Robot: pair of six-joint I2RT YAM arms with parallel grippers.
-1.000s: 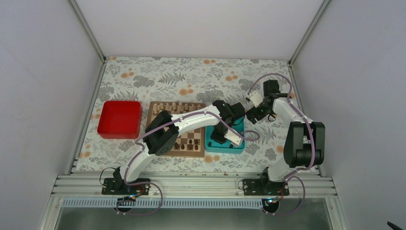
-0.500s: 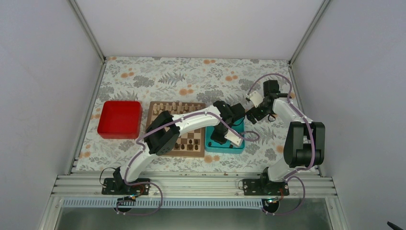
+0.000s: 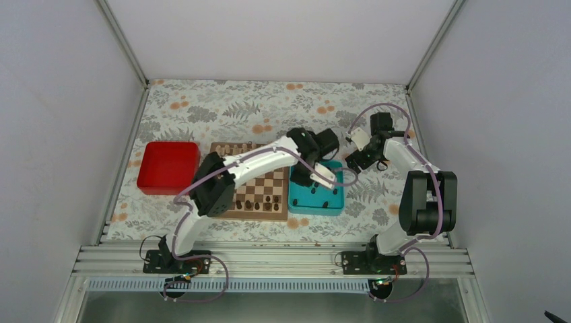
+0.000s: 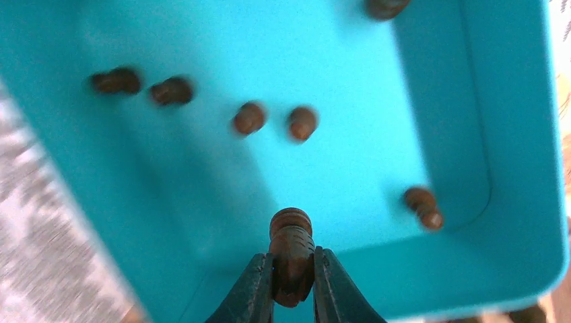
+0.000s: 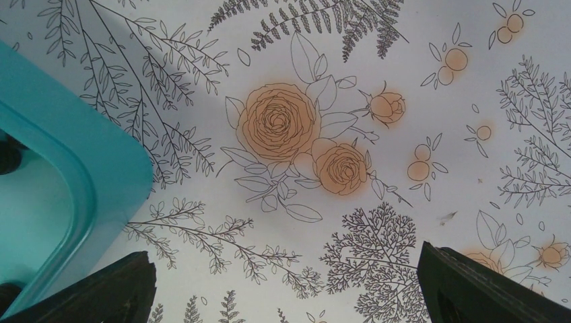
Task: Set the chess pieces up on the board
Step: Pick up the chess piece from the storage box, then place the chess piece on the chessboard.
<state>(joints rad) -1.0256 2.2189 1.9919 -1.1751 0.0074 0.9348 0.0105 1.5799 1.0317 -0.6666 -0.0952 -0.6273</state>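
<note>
Left gripper (image 4: 292, 272) — clamping one dark brown turned chess piece (image 4: 291, 232), hanging over a wall of the teal plastic tray (image 4: 518, 168); loose dark pieces (image 4: 249, 118) lying apart inside. Right gripper (image 5: 286, 289) — spread wide, gripping nothing, over floral tablecloth (image 5: 283, 128) beside the tray's corner. The top view is showing the square wooden chessboard (image 3: 266, 185), just left of the tray.

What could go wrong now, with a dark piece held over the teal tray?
The left gripper pinches the dark chess piece by one end only, so it may tilt or slip during the carry. The board already holds close rows of pieces, so placing it could knock a neighbour.
</note>
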